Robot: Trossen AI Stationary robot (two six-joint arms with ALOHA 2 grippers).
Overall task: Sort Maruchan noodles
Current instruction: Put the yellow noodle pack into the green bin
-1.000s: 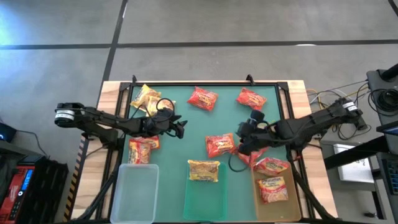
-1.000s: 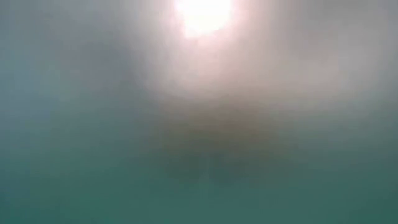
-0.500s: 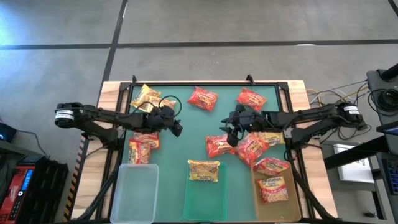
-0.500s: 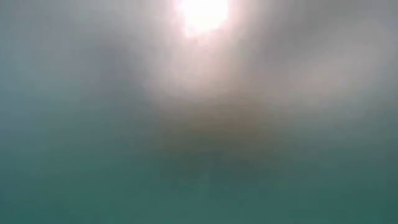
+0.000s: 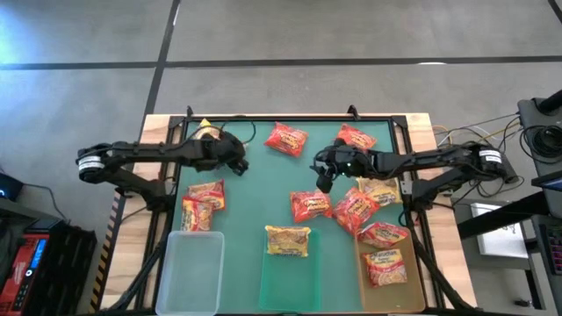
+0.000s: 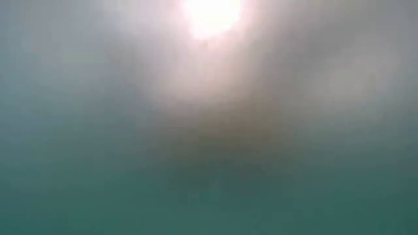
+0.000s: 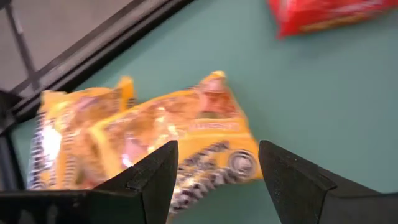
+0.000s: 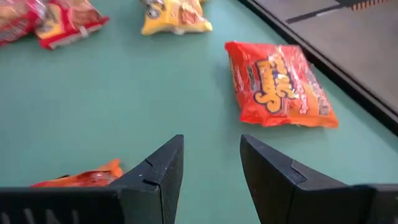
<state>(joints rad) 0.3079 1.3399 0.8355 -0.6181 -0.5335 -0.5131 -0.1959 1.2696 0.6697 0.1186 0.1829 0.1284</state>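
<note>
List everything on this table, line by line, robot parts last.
yellow packets: four, yellow, two overlapping at the far-left corner, one on the middle tray's far rim, one right of centre by the right arm
red packets: four, red, two along the far edge, two mid-table
pale-labelled packets: about five, red-orange, two at left, one right of centre, two in the right tray
trays: three, clear, greenish, brown, along the near edge
left gripper: open, over the yellow pair
right gripper: open, empty, above bare mat
</note>
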